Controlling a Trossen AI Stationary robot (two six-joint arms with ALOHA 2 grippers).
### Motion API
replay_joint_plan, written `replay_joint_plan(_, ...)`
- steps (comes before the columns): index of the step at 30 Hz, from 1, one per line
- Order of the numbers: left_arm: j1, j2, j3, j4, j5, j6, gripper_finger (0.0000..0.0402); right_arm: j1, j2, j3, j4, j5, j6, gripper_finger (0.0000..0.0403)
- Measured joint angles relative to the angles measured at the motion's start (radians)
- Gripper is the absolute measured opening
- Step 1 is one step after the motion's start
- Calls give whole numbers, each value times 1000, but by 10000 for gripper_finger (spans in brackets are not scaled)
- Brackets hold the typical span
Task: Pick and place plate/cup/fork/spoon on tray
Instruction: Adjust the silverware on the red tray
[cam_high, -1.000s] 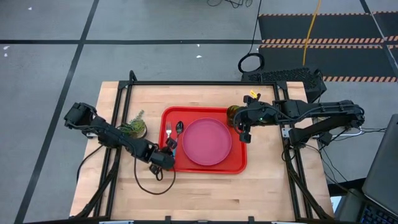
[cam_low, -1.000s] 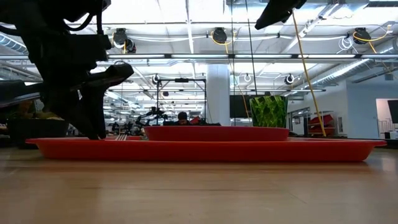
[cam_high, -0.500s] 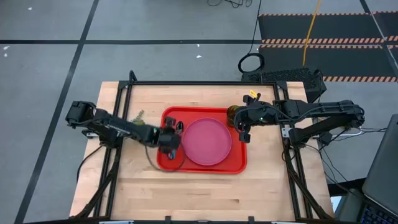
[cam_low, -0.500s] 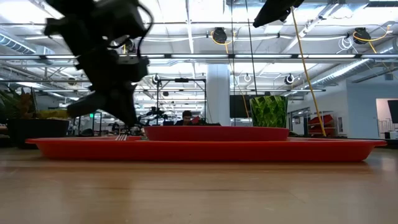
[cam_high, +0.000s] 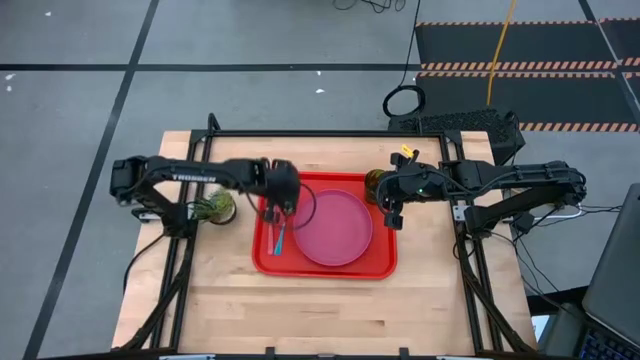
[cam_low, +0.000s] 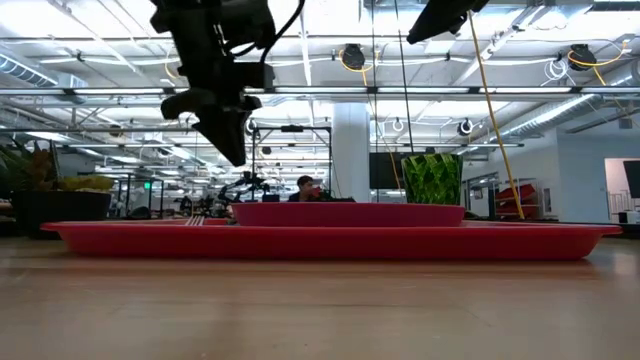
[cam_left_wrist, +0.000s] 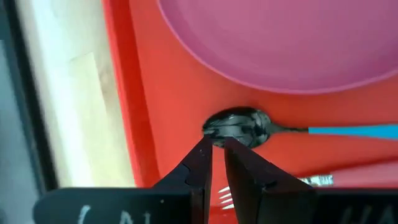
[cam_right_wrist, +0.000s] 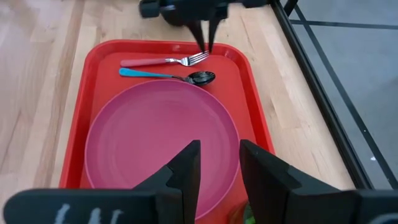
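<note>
The red tray (cam_high: 385, 262) is lying in the middle of the wooden tabletop (cam_high: 330, 310), and the pink plate (cam_high: 332, 227) is resting flat inside it, filling most of its right part. In the strip of tray left of the plate, the spoon (cam_right_wrist: 166, 74) and the fork (cam_right_wrist: 163, 61) are lying side by side, the spoon nearer the plate with its dark bowl just beside the plate's rim, the fork on the outer side near the tray's edge. The left claw (cam_left_wrist: 217, 149) is being held above this strip, raised clear of the tray in the low view, its two fingers (cam_left_wrist: 200, 163) drawn almost together with only a thin gap and nothing gripped between them; the spoon's bowl is seen just past the fingertips and the fork's tines are showing beside the fingers. The green cup (cam_low: 432, 178) is standing upright at the tray's far right corner, beside the plate. The right claw (cam_right_wrist: 219, 163) is being held over the tray's right edge next to the cup, its fingers spread apart and empty. A small potted plant (cam_high: 213, 206) is standing on the tabletop left of the tray.
</note>
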Motion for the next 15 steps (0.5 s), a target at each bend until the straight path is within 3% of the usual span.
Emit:
replay_joint_plan(7, 186, 0, 63, -107, 296, 95, 46, 0, 0, 0, 3, -1, -23, 105)
replay_joint_plan(12, 255, 25, 125, -198, 359, 83, 8, 0, 0, 0, 64, 1, -50, 105)
replay_joint_plan(15, 266, 100, 198, -311, 384, 63, 8, 0, 0, 0, 149, 1, -81, 105)
